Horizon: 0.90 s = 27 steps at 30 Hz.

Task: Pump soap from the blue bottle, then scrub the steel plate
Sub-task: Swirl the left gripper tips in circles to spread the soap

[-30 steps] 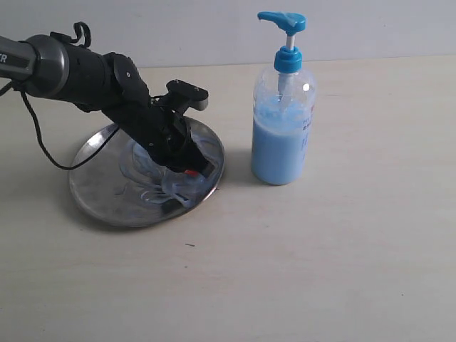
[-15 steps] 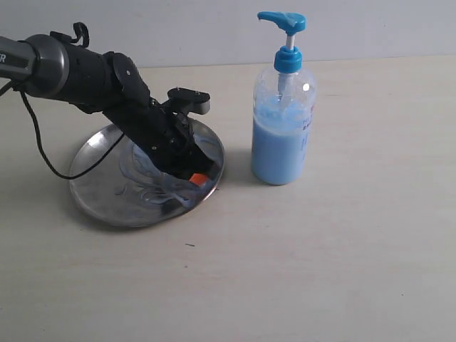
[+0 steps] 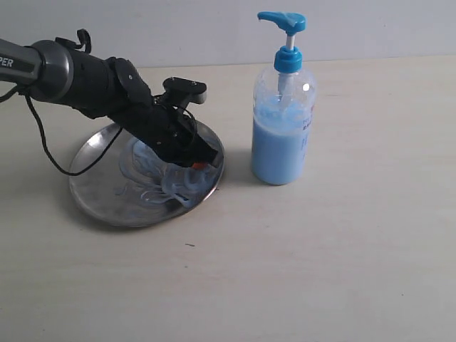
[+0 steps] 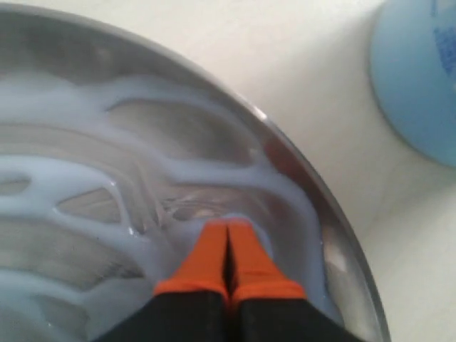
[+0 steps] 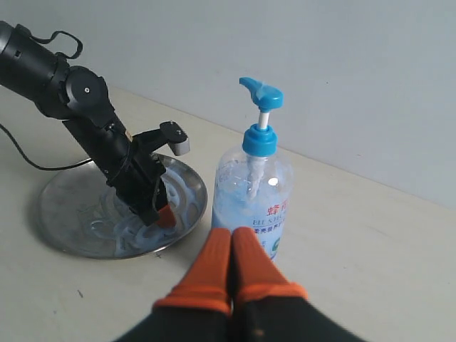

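The left gripper (image 3: 202,168) is sitting tips-down on the plate (image 3: 91,201), jaws pressed together with nothing between them, orange fingertips (image 4: 210,253) planted in the soap (image 4: 85,171) close to the rim nearest the bottle (image 3: 283,135). The plate is lying flat on the table (image 3: 320,256), left of the bottle, streaked with whitish-blue swirls over most of its floor.

That plate is looking thin, stiff and light, and it's now greasy with soap, so I'm expecting it to skate or tip if the pressure lands this near the rim. Pushing down toward the middle should be safer, and there's no good place to pinch it except the low rim, which will be slippery.

The right gripper (image 5: 231,239) is hanging back on the near side of the bottle, also closed and empty. The bottle is standing upright just beside the plate, about two-thirds full. It looks bottom-heavy but tall, so it's best steadied at the body and pressed straight down on the pump head.
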### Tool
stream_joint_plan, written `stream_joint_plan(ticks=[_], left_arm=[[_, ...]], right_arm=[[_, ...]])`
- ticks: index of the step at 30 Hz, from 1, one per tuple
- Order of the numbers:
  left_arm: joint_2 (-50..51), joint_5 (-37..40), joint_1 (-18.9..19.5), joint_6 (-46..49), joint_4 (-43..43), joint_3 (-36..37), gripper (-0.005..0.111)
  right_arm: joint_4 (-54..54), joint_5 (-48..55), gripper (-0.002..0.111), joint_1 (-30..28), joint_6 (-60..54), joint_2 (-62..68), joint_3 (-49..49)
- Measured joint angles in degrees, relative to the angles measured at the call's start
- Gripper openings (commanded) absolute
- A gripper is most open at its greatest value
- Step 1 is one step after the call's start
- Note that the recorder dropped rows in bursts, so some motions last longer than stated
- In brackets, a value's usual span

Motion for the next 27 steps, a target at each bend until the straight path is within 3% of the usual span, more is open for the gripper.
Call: stream_joint_plan(ticks=[6, 14, 21, 27], left_arm=[[-0.01, 0.1, 0.0, -3.66, 4.4, -0.1, 0.0], [-0.7, 0.73, 0.0, -16.23, 20.18, -0.33, 0.0], [-0.96, 5.87, 0.33, -16.56, 21.38, -0.78, 0.0], [-1.09, 9.65, 0.84, -10.06, 14.45, -0.78, 0.0]], right_arm=[[0.0, 0.0, 0.0, 0.0, 0.0, 0.0, 0.0], [0.0, 0.0, 0.0, 0.0, 0.12, 0.0, 0.0], [0.0, 0.0, 0.0, 0.0, 0.12, 0.0, 0.0], [0.22, 0.0, 0.0, 0.0, 0.12, 0.0, 0.0]])
